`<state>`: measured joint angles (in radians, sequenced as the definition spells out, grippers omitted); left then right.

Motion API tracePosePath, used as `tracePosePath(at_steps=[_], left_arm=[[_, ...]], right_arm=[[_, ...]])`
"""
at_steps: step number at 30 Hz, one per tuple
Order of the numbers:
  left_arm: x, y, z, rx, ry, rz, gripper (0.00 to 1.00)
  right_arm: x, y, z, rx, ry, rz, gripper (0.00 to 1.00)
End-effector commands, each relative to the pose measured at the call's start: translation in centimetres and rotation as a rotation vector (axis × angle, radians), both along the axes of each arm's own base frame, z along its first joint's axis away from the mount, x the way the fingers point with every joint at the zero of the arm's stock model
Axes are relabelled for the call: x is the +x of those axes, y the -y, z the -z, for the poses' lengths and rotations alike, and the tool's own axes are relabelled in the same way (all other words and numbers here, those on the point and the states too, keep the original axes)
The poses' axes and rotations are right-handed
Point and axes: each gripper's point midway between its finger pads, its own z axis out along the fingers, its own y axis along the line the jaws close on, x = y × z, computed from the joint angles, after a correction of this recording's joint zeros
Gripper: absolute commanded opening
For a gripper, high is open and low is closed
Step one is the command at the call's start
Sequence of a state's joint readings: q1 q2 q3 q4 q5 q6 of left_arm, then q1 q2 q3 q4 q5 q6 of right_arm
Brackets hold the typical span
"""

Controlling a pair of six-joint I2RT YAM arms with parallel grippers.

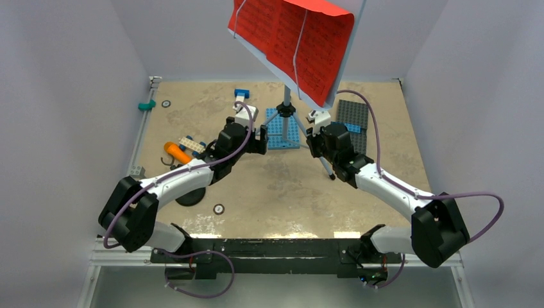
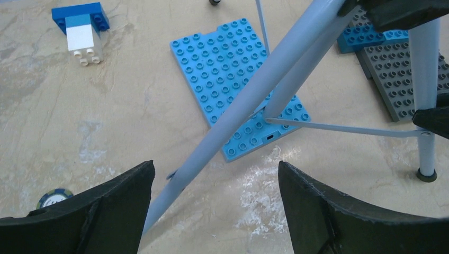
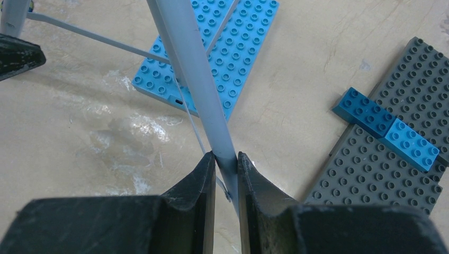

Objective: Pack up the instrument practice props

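Observation:
The pale-blue music stand (image 1: 287, 102) stands at the back middle, with the red sheet-music pages (image 1: 295, 45) on its desk. My right gripper (image 3: 226, 159) is shut on one grey tripod leg (image 3: 193, 69); in the top view this gripper (image 1: 312, 141) sits right of the pole. My left gripper (image 2: 214, 180) is open, and another leg (image 2: 249, 100) passes between its fingers, close to the left one; from above this gripper (image 1: 262, 140) is left of the pole. The orange microphone (image 1: 176, 153) lies at the left, near its black round base (image 1: 190, 196), which my left arm partly hides.
A blue studded plate (image 1: 283, 131) lies under the tripod, and a grey plate (image 1: 354, 119) with blue bricks lies to its right. A small wheeled car (image 1: 192, 145) is beside the microphone. A blue-and-white brick (image 2: 82, 26), a teal piece (image 1: 147, 104) and a chip (image 1: 219, 208) lie around.

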<state>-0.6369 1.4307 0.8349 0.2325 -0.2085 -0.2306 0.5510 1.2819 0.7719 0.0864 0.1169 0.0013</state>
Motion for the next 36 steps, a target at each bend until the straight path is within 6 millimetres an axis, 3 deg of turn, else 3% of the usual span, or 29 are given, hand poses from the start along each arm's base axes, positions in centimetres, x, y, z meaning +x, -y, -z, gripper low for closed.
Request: tracePosePath(at_steps=[1,7,16,29,36], left_arm=[[2.0,1.8,-3.4,0.027,0.117,0.076,0.88],[3.6,1.4,-2.3,0.087,0.11,0.072,0.83],[3.8,1.2,0.2,0.153,0.058,0.091,0.6],[2.9,0.6,0.3,0.149,0.045,0.082,0.0],[1.2,1.1,-1.2,0.137,0.081,0.081,0.0]], right_arm=[[-1.0,-1.2,0.7,0.047,-0.092,-0.024,0.0],[-1.2,-1.5,0.9,0.055,-0.105,-0.032,0.0],[-1.2,-1.6,0.5,0.066,-0.101,-0.035,0.0],[-1.0,-1.8,0.6,0.072,-0.11,-0.029,0.0],[-1.4,-1.2,1.4,0.065,-0.149,0.011,0.0]])
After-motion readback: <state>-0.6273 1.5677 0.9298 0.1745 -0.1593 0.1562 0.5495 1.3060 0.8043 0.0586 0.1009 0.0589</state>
